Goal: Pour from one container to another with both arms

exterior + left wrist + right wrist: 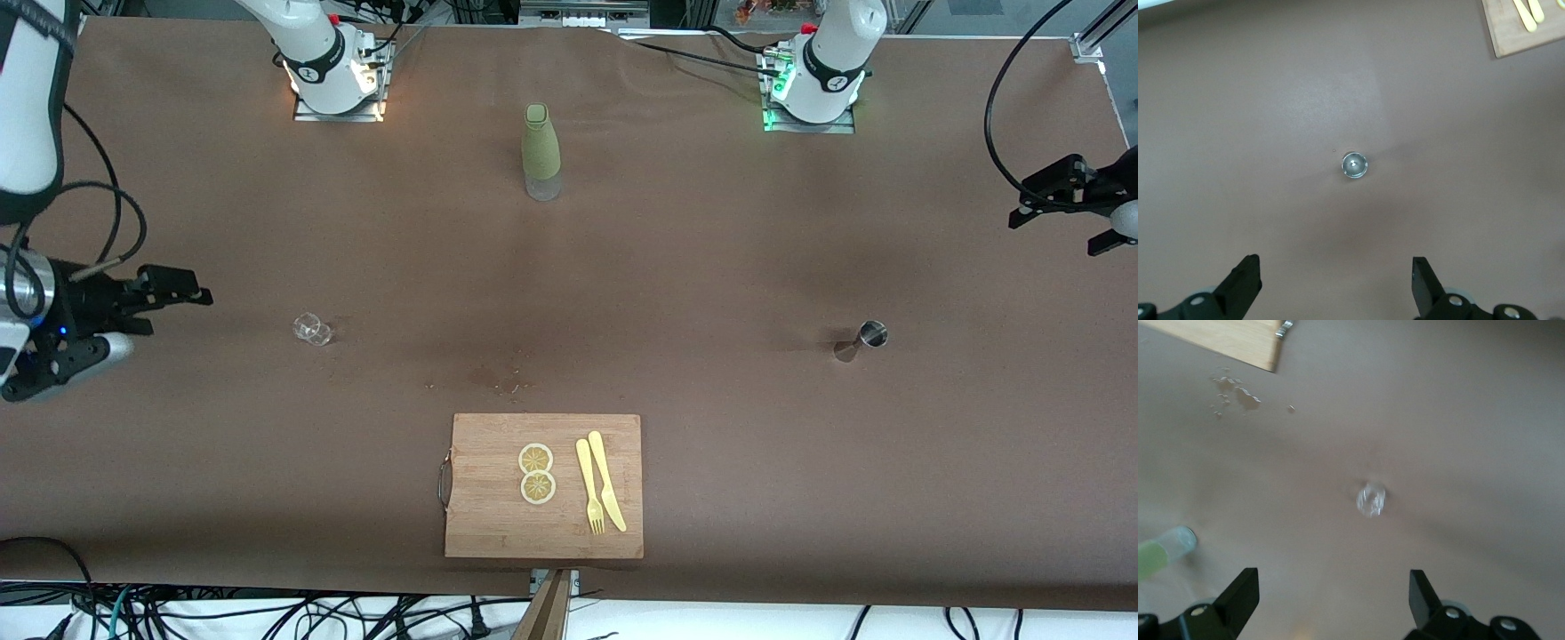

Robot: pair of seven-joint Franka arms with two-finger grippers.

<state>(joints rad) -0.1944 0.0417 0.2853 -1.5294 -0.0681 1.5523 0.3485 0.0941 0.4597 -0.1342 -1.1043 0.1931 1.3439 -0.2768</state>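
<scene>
A small clear glass [312, 330] [1371, 499] stands toward the right arm's end of the table. A metal jigger [873, 335] [1354, 165] stands toward the left arm's end. A tall green bottle [540, 151] [1165, 550] with a clear base stands between the two arm bases. My right gripper [164, 318] [1333, 597] hangs open and empty over the table beside the glass, apart from it. My left gripper [1060, 224] [1336, 283] hangs open and empty over the table's end, apart from the jigger.
A wooden cutting board [484, 520] [1511, 33] [1225, 337] lies near the front camera, with two lemon slices [537, 473], a yellow fork [589, 487] and a yellow knife [607, 480] on it. Small spill marks [502, 380] [1238, 393] lie just above the board in the front view.
</scene>
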